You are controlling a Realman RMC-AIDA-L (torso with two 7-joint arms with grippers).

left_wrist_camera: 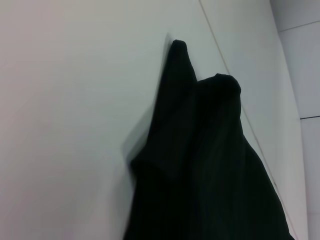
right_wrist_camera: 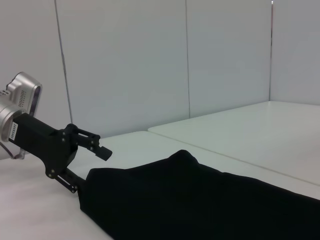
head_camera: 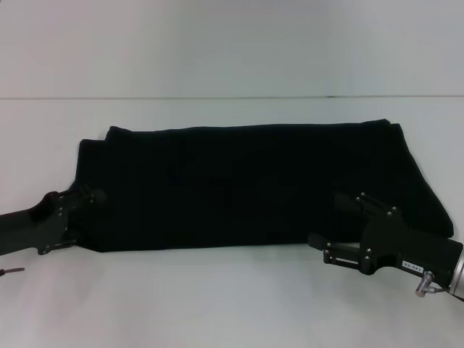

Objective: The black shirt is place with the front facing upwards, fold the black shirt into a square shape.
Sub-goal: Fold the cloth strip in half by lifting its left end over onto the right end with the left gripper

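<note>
The black shirt [head_camera: 246, 185] lies on the white table [head_camera: 217, 304] as a long flat band running left to right. Its lettering and neck mark are hidden. My left gripper [head_camera: 83, 217] is at the band's left end near the front corner, open, one finger above and one below the cloth edge. It also shows in the right wrist view [right_wrist_camera: 87, 165], beside the shirt [right_wrist_camera: 200, 200]. My right gripper [head_camera: 337, 217] is open over the band's front right edge. The left wrist view shows two pointed folds of the shirt [left_wrist_camera: 200, 165].
A seam in the table top [head_camera: 217, 98] runs across behind the shirt. Pale wall panels [right_wrist_camera: 150, 65] stand beyond the table. Bare table lies in front of and behind the shirt.
</note>
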